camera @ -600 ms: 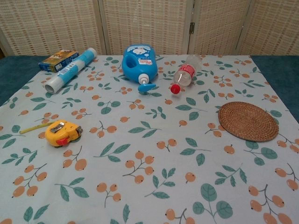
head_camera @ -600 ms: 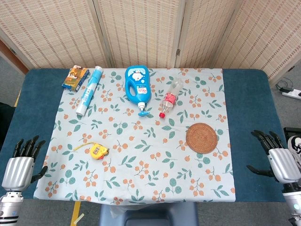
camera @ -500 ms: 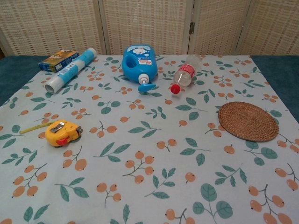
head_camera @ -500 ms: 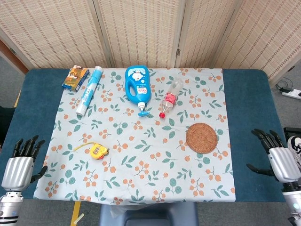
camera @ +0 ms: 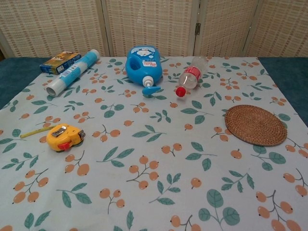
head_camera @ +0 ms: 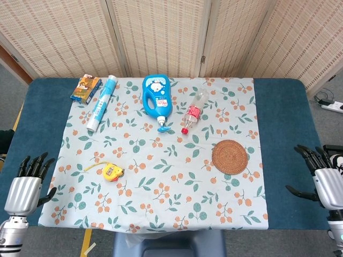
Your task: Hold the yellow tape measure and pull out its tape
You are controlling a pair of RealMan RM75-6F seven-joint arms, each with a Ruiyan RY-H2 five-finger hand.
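Both hands (head_camera: pixel 24 188) stayed almost still.

No lettering can be read in either view. The blue detergent bottle (head_camera: pixel 157 98), lying at about twelve o'clock on the cloth, carries a white label with a cartoon face, its print too small to make out. The clear bottle (head_camera: pixel 193 111) at one o'clock has a red band label, illegible. The blue-and-white tube (head_camera: pixel 101 104) and the small box (head_camera: pixel 86 88) at eleven o'clock show printing that blurs into color. The yellow tape measure (camera: pixel 64 136) shows no legible marking.
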